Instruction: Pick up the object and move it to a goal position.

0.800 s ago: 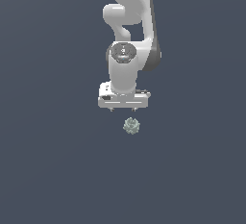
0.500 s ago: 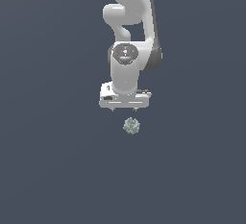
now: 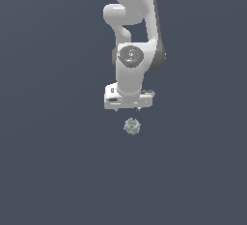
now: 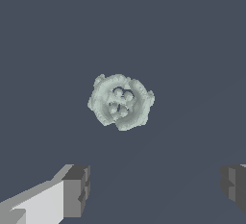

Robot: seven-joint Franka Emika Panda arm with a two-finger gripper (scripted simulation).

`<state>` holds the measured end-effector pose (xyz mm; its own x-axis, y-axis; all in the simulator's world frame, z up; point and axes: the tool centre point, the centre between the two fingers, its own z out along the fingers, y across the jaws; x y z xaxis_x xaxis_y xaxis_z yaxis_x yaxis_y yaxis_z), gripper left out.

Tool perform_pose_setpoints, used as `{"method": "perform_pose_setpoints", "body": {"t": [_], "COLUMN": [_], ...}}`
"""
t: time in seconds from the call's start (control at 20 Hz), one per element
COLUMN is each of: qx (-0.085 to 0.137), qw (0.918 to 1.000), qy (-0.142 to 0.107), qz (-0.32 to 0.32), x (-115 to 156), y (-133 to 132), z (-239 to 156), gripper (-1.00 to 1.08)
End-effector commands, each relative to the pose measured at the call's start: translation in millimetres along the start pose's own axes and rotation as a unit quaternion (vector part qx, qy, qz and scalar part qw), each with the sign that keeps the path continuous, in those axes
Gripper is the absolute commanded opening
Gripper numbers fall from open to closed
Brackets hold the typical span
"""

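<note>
The object point(image 3: 132, 126) is a small pale grey-green lump with a bumpy rosette surface, lying on the dark grey floor. My white gripper point(image 3: 128, 109) hangs just above it, pointing down and not touching it. In the wrist view the object point(image 4: 121, 101) lies apart from the fingers, off the line between them. The gripper point(image 4: 156, 187) is open and empty, with one dark fingertip point(image 4: 77, 189) on one side and the other fingertip point(image 4: 234, 183) far across from it. The gap between them is much wider than the object.
The white arm point(image 3: 132, 21) rises from the gripper to the top edge of the exterior view. A plain dark grey floor point(image 3: 58, 161) surrounds the object on all sides.
The gripper has shifted slightly toward the exterior view's right and a little lower, closer over the object. The object has not moved.
</note>
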<state>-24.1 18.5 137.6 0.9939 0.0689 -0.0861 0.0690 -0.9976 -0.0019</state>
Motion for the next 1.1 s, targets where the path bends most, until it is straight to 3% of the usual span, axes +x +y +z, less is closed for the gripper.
{"method": "perform_pose_setpoints", "body": {"t": [0.0,0.65,1.05], "qx": [0.000,-0.003,-0.007], "qw": [1.0000,0.9962,0.9809], "qy": [0.000,0.004,0.009], "qz": [-0.002,-0.087,-0.194], "x": [0.1,5.6,12.7], "y": [0.0,-2.3,-5.6], "z": [0.1,5.3,11.5], "gripper": [1.00,1.00,1.00]}}
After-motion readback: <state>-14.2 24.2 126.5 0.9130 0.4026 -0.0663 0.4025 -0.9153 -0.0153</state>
